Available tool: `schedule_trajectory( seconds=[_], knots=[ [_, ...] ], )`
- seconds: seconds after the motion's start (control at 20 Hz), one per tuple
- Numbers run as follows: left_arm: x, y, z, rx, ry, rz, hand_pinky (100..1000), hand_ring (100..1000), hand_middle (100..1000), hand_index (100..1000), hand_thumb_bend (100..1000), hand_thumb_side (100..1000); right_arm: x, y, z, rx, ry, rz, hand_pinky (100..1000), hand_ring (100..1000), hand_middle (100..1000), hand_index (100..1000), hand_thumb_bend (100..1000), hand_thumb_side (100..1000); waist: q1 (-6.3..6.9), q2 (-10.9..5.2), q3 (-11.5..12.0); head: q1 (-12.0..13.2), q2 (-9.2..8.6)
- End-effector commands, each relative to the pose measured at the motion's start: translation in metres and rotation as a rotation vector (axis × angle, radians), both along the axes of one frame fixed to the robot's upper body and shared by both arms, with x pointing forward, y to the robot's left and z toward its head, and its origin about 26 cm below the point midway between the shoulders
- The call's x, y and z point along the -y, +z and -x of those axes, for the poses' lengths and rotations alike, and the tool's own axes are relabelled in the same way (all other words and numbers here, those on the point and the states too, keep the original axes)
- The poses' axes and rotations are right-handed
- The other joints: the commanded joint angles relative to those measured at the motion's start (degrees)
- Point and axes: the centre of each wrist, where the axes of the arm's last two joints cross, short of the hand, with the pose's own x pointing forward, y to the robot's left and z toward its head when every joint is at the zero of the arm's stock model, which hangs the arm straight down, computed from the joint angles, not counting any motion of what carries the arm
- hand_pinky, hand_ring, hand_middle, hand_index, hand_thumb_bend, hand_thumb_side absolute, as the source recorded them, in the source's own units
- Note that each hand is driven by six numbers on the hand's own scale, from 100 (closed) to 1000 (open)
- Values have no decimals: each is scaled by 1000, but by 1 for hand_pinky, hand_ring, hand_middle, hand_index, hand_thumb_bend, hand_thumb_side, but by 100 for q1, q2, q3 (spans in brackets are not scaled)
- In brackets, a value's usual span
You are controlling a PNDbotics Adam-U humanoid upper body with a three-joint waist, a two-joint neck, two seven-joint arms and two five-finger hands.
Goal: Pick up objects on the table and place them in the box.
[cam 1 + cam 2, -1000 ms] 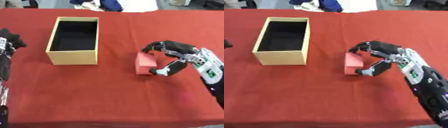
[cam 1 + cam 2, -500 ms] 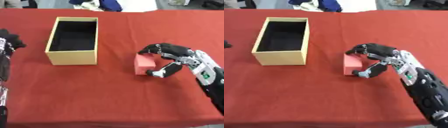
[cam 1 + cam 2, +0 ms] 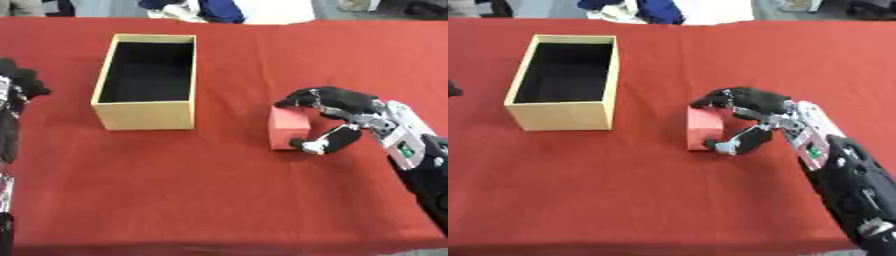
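Observation:
A pink-red block (image 3: 286, 128) stands on the red tablecloth right of centre. My right hand (image 3: 339, 107) wraps it from the right: the fingers curl over its top far edge and the thumb (image 3: 331, 142) presses its near lower corner. The tan open box (image 3: 149, 81) with a black inside stands to the left of the block, apart from it, and nothing shows inside. My left hand (image 3: 19, 82) shows at the left edge, level with the box, its fingers curled and holding nothing.
The red tablecloth (image 3: 219, 200) covers the whole table, with bare cloth in front of the box and block. Blue and white cloth items (image 3: 197, 9) lie at the far edge behind the box.
My right hand has closed in on the block: the fingers have come down over its top and the thumb has moved in against its near side. The block has barely shifted.

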Motion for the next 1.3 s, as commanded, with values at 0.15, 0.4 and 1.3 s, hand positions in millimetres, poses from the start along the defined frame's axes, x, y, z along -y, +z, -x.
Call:
schedule_trajectory(
  seconds=[0.15,0.4,1.3],
  knots=[
    [-1,7,0,19,-7,-15,844,591,520,648,311,720,8,5,-3,41,-32,-17,725,777,436,856,331,329,14,-73,6,-14,28],
    [-1,7,0,17,-6,-16,844,591,520,648,311,720,8,21,-3,109,-56,-136,706,740,339,826,354,155,4,-77,5,-10,28],
    [5,7,-4,2,-71,-43,845,593,521,648,306,721,-22,131,-14,304,48,-296,694,706,309,813,377,100,-112,-154,246,-175,28]
  ],
)
